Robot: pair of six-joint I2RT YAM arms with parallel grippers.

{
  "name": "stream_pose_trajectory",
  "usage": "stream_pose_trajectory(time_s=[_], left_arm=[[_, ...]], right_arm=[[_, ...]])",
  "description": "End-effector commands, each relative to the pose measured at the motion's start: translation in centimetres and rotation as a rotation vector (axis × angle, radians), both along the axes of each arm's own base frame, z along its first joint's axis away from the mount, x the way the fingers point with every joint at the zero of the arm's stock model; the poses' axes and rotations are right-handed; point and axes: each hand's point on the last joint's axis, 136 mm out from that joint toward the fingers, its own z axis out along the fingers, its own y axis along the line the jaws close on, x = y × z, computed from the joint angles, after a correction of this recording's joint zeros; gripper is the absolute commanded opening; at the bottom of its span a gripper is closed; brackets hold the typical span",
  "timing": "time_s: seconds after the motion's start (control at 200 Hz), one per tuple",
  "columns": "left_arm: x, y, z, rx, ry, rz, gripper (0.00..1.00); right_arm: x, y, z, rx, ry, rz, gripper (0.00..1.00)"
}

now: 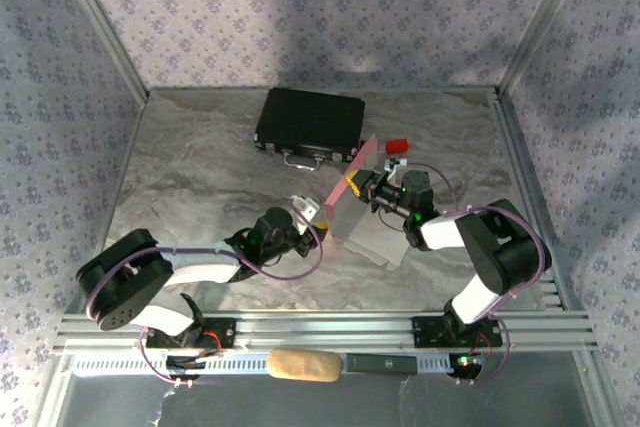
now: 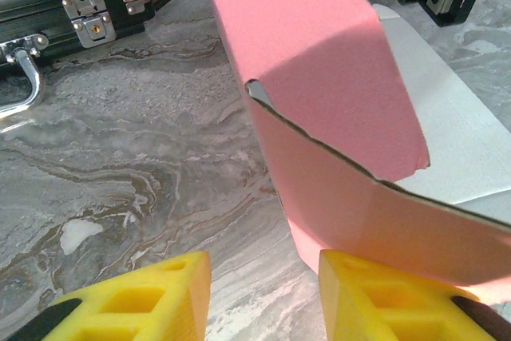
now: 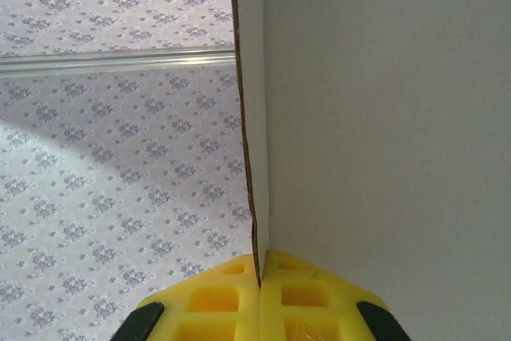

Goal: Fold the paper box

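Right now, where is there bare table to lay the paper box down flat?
Widest bare patch: the left side of the table, between the left wall and the black case. A smaller one lies right of the red block. The centre is crowded: the left gripper and right gripper meet at the paper box.

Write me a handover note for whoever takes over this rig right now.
Right gripper: shut on the box edge, holding one pink panel upright.
Left gripper: open, low over the table, at the box's near corner, gripping nothing.
Box: mid-table, partly folded; its pale inside panel lies flat.
Done: one panel raised.
Left: fold the other walls, tuck the tabs, close.
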Motion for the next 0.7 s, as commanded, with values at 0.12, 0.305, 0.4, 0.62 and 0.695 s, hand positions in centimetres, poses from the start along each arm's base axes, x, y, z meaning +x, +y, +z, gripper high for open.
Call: stream_pose_trajectory(time_s=[0.12,0.305,0.4,0.62,0.695], left_arm=[[-1.5,-1.1,1.4,-0.084,-0.014,-0.083,0.44],[-2.5,-1.6,2.0,-0.109,-0.004,-0.138,0.45],[-2.5,-1.4,1.9,-0.104,-0.006,-0.129,0.46],[-2.4,-2.5,2.5,-0.157,-0.021,-0.156,0.47],[-2.0,-2.6,2.4,-0.161,-0.028,-0.142,0.47]], right_arm=[[0.1,-0.3,1.2,0.012,-0.027,-0.003,0.00],[0.1,-0.3,1.1,0.011,-0.021,-0.003,0.00],[0.2,-0.2,1.3,0.013,-0.027,-0.001,0.00],[0.1,-0.1,1.6,0.017,-0.028,0.001,0.00],[0.1,0.0,1.6,0.017,-0.030,0.002,0.00]])
